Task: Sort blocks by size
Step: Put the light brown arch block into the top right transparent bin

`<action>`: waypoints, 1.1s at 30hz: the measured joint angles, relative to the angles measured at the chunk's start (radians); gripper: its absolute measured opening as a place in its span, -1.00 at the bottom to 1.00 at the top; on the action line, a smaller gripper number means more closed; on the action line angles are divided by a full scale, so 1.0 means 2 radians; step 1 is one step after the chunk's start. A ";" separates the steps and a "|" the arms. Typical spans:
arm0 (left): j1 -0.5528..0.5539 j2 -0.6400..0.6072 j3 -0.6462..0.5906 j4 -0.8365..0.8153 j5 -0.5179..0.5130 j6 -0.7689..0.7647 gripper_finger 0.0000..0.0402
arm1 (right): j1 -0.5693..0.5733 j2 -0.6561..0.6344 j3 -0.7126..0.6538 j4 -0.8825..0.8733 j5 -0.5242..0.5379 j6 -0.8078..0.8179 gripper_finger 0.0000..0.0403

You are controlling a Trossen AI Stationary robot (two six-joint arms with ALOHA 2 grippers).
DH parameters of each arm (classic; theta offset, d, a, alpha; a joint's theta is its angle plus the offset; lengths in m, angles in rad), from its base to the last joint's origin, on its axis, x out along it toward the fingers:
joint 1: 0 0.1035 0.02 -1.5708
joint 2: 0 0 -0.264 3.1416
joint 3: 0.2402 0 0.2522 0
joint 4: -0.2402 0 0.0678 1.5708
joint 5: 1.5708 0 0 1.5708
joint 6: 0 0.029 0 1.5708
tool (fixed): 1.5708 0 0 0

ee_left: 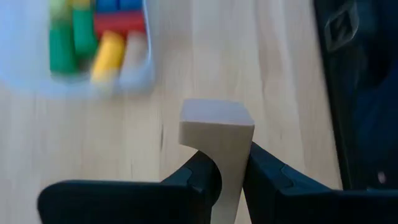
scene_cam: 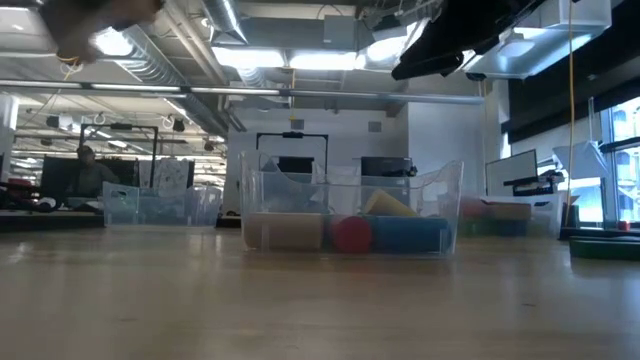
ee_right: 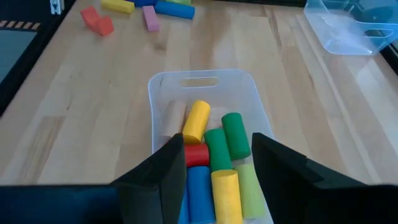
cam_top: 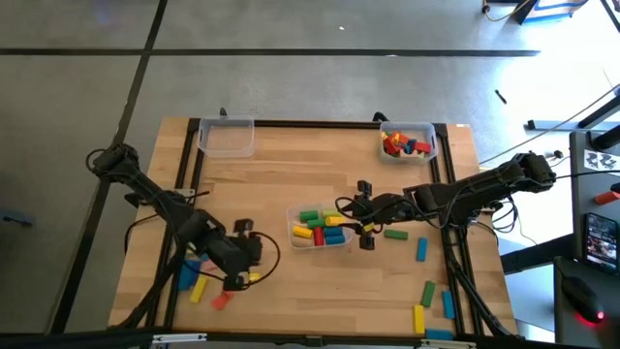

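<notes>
My left gripper [ee_left: 227,180], near the table's front left [cam_top: 250,260], is shut on a plain wood-coloured block [ee_left: 217,134] and holds it above the table. A clear bin [cam_top: 320,228] at the table's middle holds several blocks in yellow, green, red and blue [ee_right: 211,155]. My right gripper [ee_right: 221,171] hovers open just above that bin's right end [cam_top: 351,218], touching nothing. Loose blocks lie at the front left [cam_top: 199,283] and front right [cam_top: 426,291]. My left gripper pinches the wood-coloured block's two opposite sides [ee_left: 233,165] between its two fingers [ee_left: 202,177]. The block's squared end [ee_left: 217,118] sticks out past the fingertips. The fingers slant downward toward the middle bin. The block is lifted clear of the table.
An empty clear bin [cam_top: 226,136] stands at the far left, and a bin with red and orange pieces [cam_top: 407,143] at the far right. Red, yellow, pink and blue blocks [ee_right: 151,17] lie left of the middle bin. Bare wood lies between the bins.
</notes>
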State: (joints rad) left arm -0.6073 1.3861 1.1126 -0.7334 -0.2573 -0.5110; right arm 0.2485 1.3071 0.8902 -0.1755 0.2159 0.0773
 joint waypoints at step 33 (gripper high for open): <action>0.101 0.031 -0.001 0.406 -0.086 0.244 -0.78 | 0.025 0.112 -0.021 0.426 -0.070 -0.097 0.64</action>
State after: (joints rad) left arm -0.4061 1.4484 1.1110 0.0793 -0.4288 -0.0239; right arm 0.2987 1.5318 0.8483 0.6757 0.0756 -0.1161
